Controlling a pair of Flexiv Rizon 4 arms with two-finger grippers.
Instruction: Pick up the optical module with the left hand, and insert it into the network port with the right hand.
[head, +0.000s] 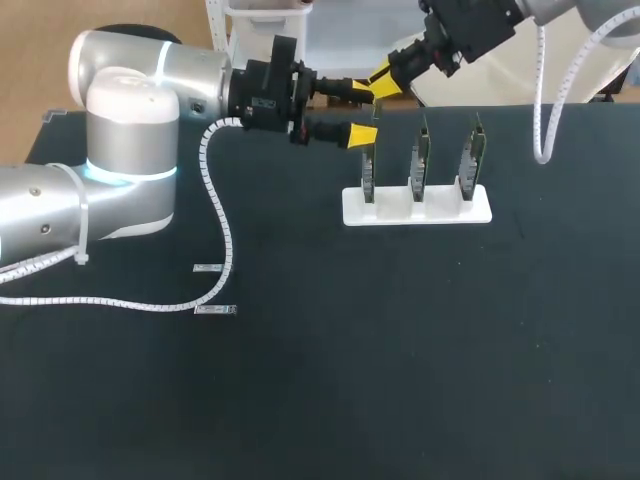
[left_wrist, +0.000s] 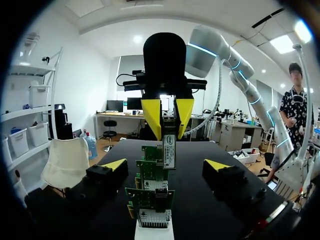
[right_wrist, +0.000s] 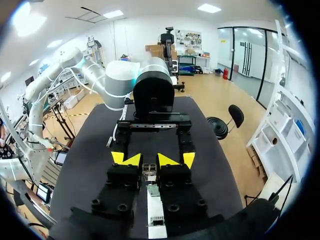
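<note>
Left wrist view shows module (left_wrist: 169, 150) — pinched in right claw (left_wrist: 168, 131).

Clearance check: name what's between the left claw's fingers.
Left wrist view: the circuit boards and, above them, the optical module in the right claw.

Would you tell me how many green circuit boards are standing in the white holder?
3 boards, upright in a row in the white holder: the left board, the middle board, the right board. None seems hidden.
</note>
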